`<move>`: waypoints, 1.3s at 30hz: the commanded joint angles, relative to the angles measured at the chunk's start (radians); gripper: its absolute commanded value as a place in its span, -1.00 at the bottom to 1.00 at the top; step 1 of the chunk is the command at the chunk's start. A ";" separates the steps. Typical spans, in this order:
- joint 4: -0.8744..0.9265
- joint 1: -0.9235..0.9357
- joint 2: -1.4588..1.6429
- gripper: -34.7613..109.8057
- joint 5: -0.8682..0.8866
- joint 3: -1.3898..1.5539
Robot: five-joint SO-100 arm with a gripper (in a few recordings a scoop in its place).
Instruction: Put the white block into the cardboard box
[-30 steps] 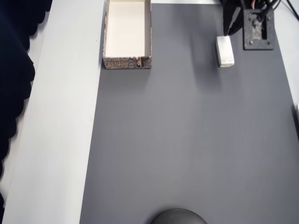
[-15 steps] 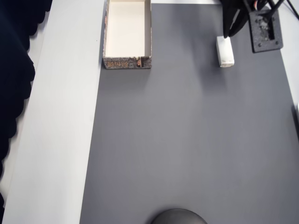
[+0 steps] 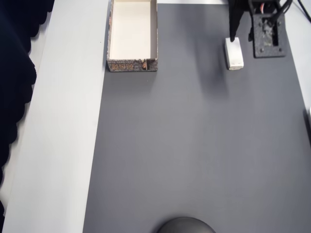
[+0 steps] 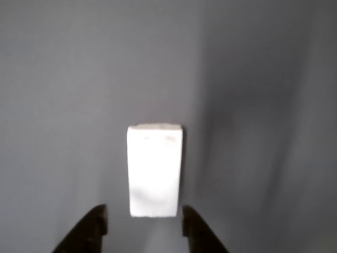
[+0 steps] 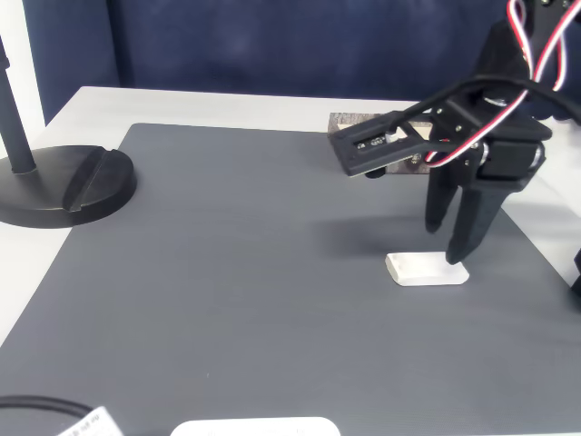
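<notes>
Lying on grey bench mat [image 3: 194,145]: cardboard box [image 3: 132,36], open, well apart from white block [image 3: 234,53]. Risk: fingers [image 4: 189,226] straddle only the block's near end; closing there may pivot or squirt it loose. Fingers spread slightly wider than block, holding nothing; contact unclear.

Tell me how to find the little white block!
Look at the big grey mat and follow it to the black robot gripper. The white block lies flat on the mat by its open fingers. It is small, plain and solid, unlike the bigger open cardboard box.
</notes>
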 commanded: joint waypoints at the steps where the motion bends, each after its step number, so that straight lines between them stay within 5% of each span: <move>1: -0.011 0.012 -0.021 -0.21 0.026 -0.089; 39: -0.109 -0.002 -0.209 -0.22 0.107 -0.029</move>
